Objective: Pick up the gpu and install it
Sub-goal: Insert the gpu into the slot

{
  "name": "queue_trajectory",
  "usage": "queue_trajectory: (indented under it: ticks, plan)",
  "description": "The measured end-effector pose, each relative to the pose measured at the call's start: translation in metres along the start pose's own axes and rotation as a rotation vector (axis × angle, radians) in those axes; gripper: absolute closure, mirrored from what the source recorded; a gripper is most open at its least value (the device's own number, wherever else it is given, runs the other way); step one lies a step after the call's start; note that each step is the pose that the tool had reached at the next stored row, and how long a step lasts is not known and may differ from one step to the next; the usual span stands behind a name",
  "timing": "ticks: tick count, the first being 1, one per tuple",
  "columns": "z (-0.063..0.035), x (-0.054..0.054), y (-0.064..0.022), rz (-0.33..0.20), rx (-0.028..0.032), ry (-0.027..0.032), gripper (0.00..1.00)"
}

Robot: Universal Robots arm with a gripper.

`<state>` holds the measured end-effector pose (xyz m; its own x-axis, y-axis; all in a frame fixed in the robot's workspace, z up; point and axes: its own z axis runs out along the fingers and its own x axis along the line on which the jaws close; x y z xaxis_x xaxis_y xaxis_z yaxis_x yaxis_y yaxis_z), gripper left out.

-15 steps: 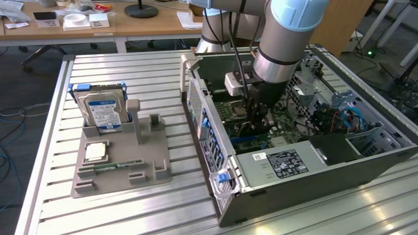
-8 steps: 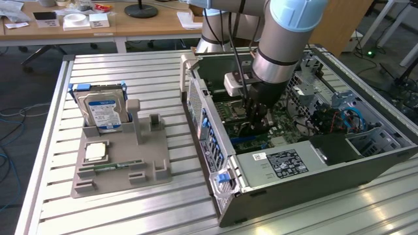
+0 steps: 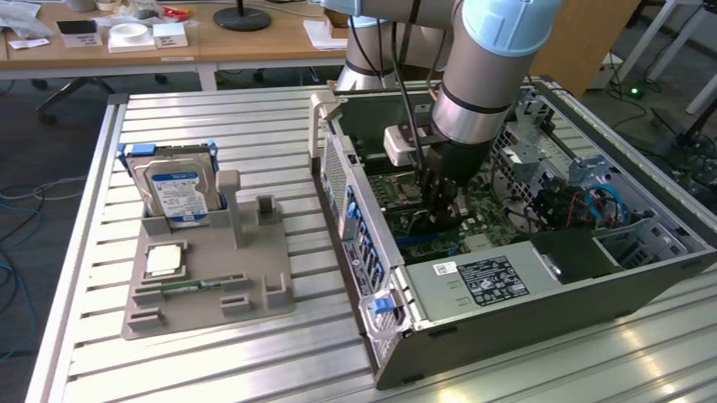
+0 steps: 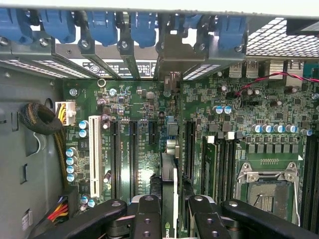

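Note:
The gpu (image 4: 169, 186) is seen edge-on in the wrist view as a thin dark card running between my fingers (image 4: 147, 215). Its silvery bracket (image 4: 172, 55) reaches the rear slot openings of the open computer case (image 3: 370, 252). My gripper (image 4: 172, 216) is shut on the card and holds it upright over the green motherboard (image 4: 144, 104), in line with the black expansion slots (image 4: 133, 159). In the exterior view my gripper (image 3: 442, 210) is down inside the case with the dark card (image 3: 431, 222) below it.
A grey fixture (image 3: 201, 281) on the slatted table holds a hard drive (image 3: 177, 189), a processor chip (image 3: 166, 260) and a green memory stick (image 3: 191, 285). Inside the case are a power supply (image 3: 493, 281), a processor socket (image 4: 266, 191), a white slot (image 4: 93, 154) and a sleeved cable bundle (image 4: 40, 119).

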<state>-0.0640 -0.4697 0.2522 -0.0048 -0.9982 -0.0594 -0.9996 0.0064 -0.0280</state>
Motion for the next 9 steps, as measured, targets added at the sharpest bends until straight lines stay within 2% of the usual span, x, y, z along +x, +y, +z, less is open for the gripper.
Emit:
queue_trajectory:
  ticks: [9]
  plan:
    - [0.0007,-0.0003,0.0011,-0.004,0.002,-0.0002,0.74]
